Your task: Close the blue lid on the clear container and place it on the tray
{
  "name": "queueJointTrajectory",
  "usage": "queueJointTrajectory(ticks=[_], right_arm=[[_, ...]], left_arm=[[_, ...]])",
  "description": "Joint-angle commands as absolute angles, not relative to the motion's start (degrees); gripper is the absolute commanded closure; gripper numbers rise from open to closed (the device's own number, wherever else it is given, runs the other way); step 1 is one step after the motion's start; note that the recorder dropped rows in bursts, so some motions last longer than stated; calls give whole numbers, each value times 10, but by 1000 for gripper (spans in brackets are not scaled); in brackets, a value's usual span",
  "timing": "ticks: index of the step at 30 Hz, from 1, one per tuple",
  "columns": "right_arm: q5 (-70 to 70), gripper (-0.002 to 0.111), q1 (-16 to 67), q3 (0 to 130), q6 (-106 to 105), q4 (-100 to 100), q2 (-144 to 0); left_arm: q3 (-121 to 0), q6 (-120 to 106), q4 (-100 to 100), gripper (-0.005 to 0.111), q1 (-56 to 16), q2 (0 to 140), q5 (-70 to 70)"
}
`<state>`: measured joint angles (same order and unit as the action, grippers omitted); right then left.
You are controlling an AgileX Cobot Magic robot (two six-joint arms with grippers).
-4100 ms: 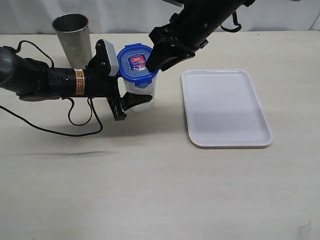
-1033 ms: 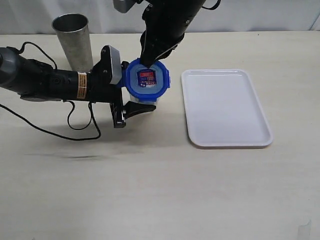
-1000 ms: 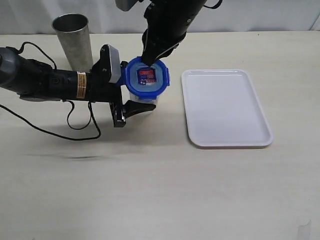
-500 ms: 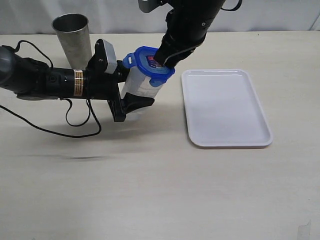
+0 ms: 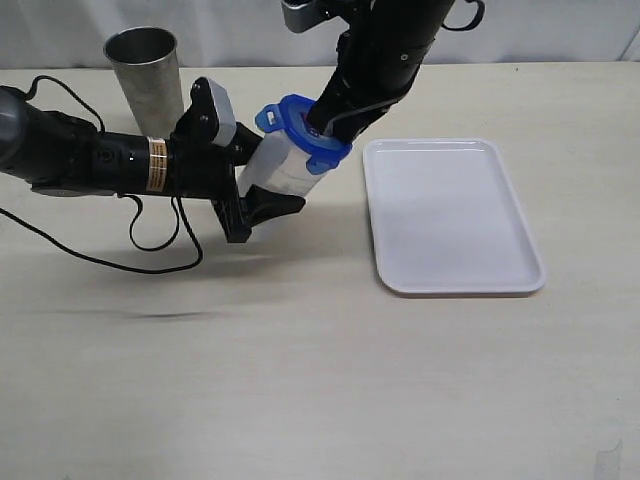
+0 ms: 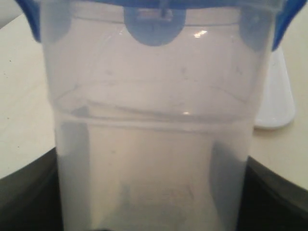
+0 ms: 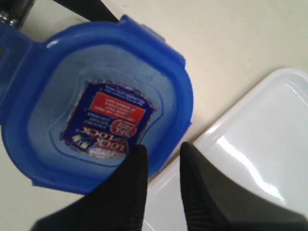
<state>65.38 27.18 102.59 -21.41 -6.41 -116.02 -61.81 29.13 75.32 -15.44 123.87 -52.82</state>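
Honestly, main risk: clear container point(image 5: 278, 172) tipped, so sideways shove from right gripper point(image 5: 322, 122) could pop blue lid point(image 5: 305, 138) or twist container out of left gripper point(image 5: 264, 182), which is clamped round its lower body. Right fingers point(image 7: 199, 183) nearly together at lid rim; can't tell if pinching. Container just left of tray point(image 5: 455, 285), not on it. Long axis leaning, lid end up and right toward tray.

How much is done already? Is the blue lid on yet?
Done: the blue lid sits on the clear container. In hand: the left fingers hold the container tilted, and the right fingers are partly closed over the lid near its edge. One tab sticks out, so it may not be fully snapped. Left: the container is not on the tray yet.
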Motion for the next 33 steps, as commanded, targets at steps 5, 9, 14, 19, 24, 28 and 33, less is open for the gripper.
queueJointTrajectory(ticks=[5,9,14,19,24,28,33], right_arm=[[659,84,272,1023,-209,-68,-1170],[657,84,272,1025,-190,-68,-1167],[669,84,272,1025,-169,-68,-1167],[665,79,272,1026,-169,-68,-1153],[639,63,272,1026,-164,-70,-1114],[622,62,272,1026,-131,-106,-1098],[611,62,275,1026,-127,-191,-1115]], left_arm=[[-621,301,743,107,-161,1230,-535],[-621,287,734,107,-161,1244,-536],[-621,265,713,107,-161,1263,-553],[-621,254,713,107,-161,1263,-558],[-621,251,713,107,-161,1263,-558],[-621,245,712,107,-161,1263,-560],[-621,242,711,107,-161,1263,-560]])
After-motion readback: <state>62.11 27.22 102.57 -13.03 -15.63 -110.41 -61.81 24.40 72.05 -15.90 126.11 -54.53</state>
